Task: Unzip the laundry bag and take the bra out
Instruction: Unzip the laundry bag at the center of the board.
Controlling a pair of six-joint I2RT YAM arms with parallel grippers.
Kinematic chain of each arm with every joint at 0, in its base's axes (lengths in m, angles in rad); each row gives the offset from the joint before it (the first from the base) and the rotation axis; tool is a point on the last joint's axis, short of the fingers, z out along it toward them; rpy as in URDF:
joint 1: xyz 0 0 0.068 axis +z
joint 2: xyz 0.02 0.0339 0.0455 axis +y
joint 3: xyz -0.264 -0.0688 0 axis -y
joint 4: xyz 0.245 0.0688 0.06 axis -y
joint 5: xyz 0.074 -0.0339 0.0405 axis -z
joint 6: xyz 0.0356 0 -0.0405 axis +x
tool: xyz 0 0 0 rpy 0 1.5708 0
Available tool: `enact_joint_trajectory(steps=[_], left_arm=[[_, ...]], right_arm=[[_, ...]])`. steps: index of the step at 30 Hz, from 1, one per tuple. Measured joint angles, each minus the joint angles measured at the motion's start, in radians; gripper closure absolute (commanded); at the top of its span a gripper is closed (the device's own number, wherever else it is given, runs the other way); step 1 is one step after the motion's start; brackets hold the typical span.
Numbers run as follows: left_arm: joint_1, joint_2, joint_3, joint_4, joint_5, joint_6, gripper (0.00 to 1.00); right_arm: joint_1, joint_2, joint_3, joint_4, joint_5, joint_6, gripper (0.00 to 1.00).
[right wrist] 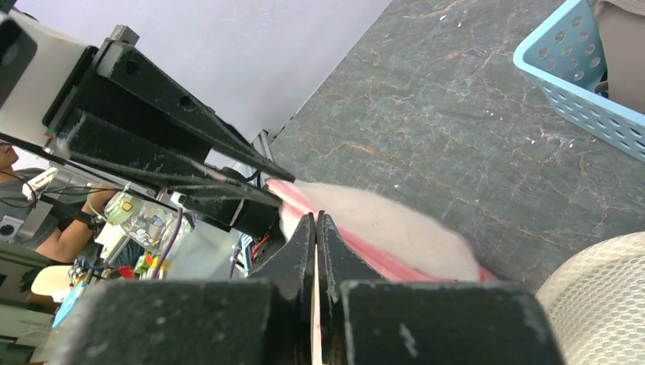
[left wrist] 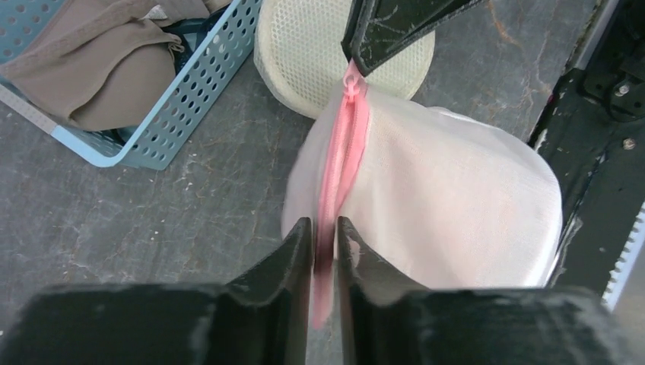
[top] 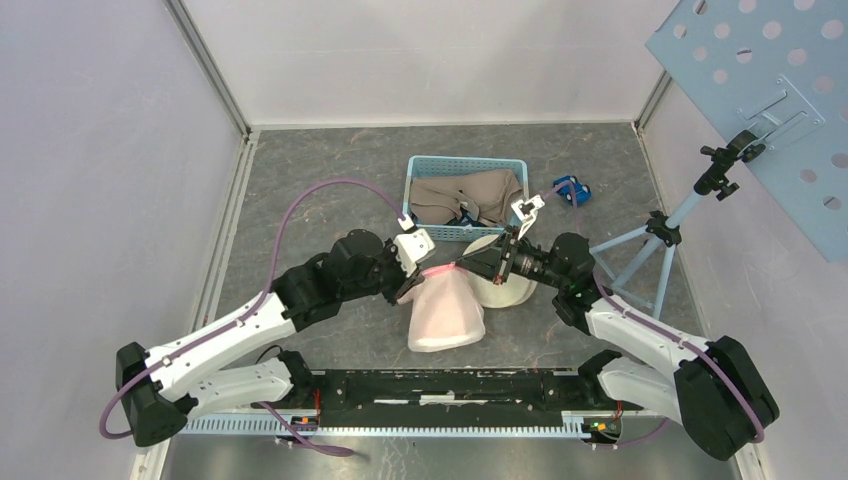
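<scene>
So closest to the left wrist cam, the left gripper (left wrist: 323,224) has its jaws down to a narrow slit with the tail end of the pink zipper (left wrist: 342,152) loose between them. My guess is it's just meant to anchor that end so the fabric stays taut. The zipper runs up over the laundry bag (left wrist: 449,198), a pale, puffy mesh pouch held up between the two arms. At the other end, the right gripper (right wrist: 316,219) is clamped fully shut on the zipper pull (left wrist: 351,82), which looks set up for dragging it along. As far as I can tell the zip is closed along its whole length, so the unzip hasn't really got going. The bra doesn't show anywhere. Presumably it's inside the bag, but the mesh doesn't let you see. Just behind the bag there's a cream round mesh case (left wrist: 304,53), and I can't tell what's in it either. Further back is a light blue perforated basket (top: 420,170) holding beige clothes (top: 460,195), with something dark tucked under them. A small blue object (top: 572,188) sits off to the basket's right.
</scene>
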Motion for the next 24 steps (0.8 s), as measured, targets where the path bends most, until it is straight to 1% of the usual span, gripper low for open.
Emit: enact_joint_trajectory(steps=[3, 5, 10, 14, 17, 19, 22, 24], left_arm=[[0.000, 0.004, 0.002, -0.011, 0.007, 0.002, 0.46], [0.000, 0.009, 0.010, -0.017, 0.020, 0.000, 0.42], [0.000, 0.021, 0.046, -0.002, 0.050, -0.005, 0.41], [0.000, 0.068, 0.082, 0.010, 0.056, -0.005, 0.42], [0.000, 0.101, 0.085, 0.014, 0.065, -0.005, 0.51], [0.000, 0.123, 0.085, 0.013, 0.070, -0.005, 0.61], [0.000, 0.138, 0.085, 0.010, 0.071, -0.007, 0.85], [0.000, 0.132, 0.084, 0.008, 0.069, -0.007, 0.97]], right_arm=[[0.000, 0.005, 0.000, 0.001, 0.000, 0.002, 1.00], [0.006, 0.010, 0.000, 0.001, 0.000, 0.003, 1.00], [0.032, 0.022, 0.002, 0.002, 0.003, 0.006, 1.00], [0.047, 0.029, 0.003, 0.008, 0.005, 0.008, 1.00], [0.054, 0.030, 0.004, 0.012, 0.005, 0.010, 1.00], [0.055, 0.031, 0.006, 0.013, 0.005, 0.010, 1.00], [0.055, 0.031, 0.011, 0.011, 0.011, 0.008, 1.00], [0.055, 0.031, 0.016, 0.008, 0.013, 0.006, 1.00]])
